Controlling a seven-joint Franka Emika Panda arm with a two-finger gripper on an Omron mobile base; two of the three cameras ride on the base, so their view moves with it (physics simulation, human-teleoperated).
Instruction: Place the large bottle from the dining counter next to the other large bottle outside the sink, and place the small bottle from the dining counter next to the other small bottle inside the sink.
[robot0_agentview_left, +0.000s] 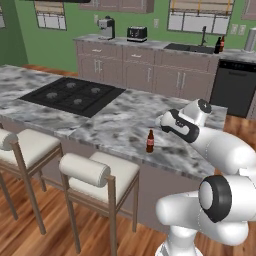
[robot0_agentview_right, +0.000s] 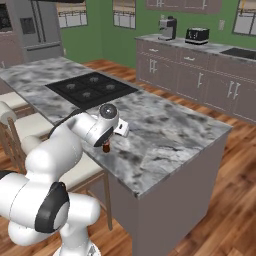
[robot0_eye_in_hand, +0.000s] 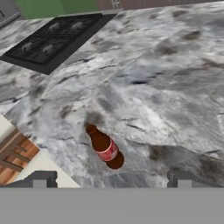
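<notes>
On the grey marble tabletop (robot0_agentview_left: 115, 120) the small bottle (robot0_eye_in_hand: 105, 148) stands near the edge (by the stools), so the wide-apart jaws of the gripper (robot0_eye_in_hand: 111, 179) could bump it off.

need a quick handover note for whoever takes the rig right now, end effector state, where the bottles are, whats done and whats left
End effector: open, holding nothing, poised above the dining counter close to its near edge.

Bottle on the dining counter: brown with a red label, standing upright near the stool-side edge, not yet touched. In the hand view it sits between the two fingertips and a little ahead of them.

Two dark bottles stand by the sink on the far counter.

Done: large bottle placed beside the other large one outside the sink.
Left: grasp the counter bottle, carry it to the sink area and set it beside its match. I see no second bottle on the dining counter.
</notes>
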